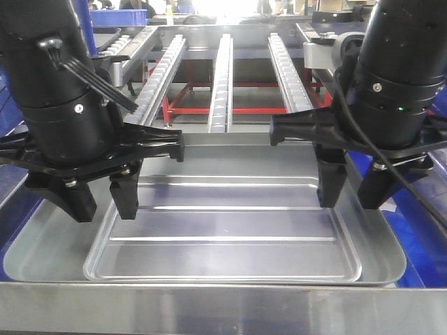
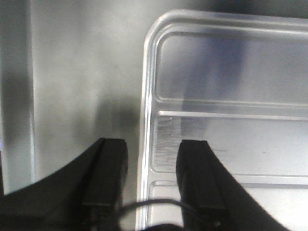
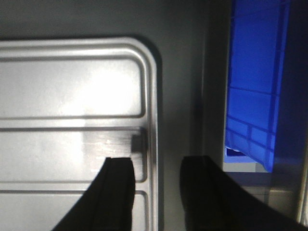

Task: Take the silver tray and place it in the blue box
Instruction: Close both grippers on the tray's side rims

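Observation:
The silver tray (image 1: 223, 230) lies flat in front of me, with two raised ridges along its floor. My left gripper (image 1: 103, 208) is open and straddles the tray's left rim, one finger inside and one outside; the left wrist view shows the tray (image 2: 231, 96) and the gripper (image 2: 151, 144) over its rim. My right gripper (image 1: 351, 201) is open and straddles the right rim, as the right wrist view shows of the tray (image 3: 72, 96) and the gripper (image 3: 158, 161). The blue box (image 3: 255, 86) stands just right of the tray and shows at the right edge of the front view (image 1: 429, 230).
The tray rests in a larger grey metal pan (image 1: 42, 244) with rounded corners. A flat steel rail (image 1: 223, 307) runs across the front. Roller conveyor rails (image 1: 222, 77) run away at the back over a red frame (image 1: 209, 110).

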Robot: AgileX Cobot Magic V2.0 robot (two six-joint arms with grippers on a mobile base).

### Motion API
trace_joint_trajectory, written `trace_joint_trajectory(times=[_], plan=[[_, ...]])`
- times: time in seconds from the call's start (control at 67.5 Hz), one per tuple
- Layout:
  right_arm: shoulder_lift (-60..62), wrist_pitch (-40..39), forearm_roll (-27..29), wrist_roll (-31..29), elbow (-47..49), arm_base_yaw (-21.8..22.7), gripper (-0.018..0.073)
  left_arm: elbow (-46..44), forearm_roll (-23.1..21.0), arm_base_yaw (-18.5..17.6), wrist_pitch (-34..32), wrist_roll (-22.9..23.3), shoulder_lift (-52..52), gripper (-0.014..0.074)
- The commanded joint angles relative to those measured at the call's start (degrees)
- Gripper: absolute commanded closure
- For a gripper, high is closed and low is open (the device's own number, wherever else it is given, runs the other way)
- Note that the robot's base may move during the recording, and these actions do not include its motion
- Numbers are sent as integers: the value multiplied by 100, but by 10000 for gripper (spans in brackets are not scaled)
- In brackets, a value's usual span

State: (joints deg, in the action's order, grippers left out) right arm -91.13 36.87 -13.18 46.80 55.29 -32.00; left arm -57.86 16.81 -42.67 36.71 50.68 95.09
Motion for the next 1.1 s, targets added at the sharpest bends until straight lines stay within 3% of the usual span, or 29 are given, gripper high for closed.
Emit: trace_joint_trajectory(times=[0.0,1.081], plan=[[186,-199,-106,-12,184,38,176,-162,77,21,-152,28,-202,405],[-247,-244,-78,-69,184,33,180,-162,69,26,-259,28,122,405]])
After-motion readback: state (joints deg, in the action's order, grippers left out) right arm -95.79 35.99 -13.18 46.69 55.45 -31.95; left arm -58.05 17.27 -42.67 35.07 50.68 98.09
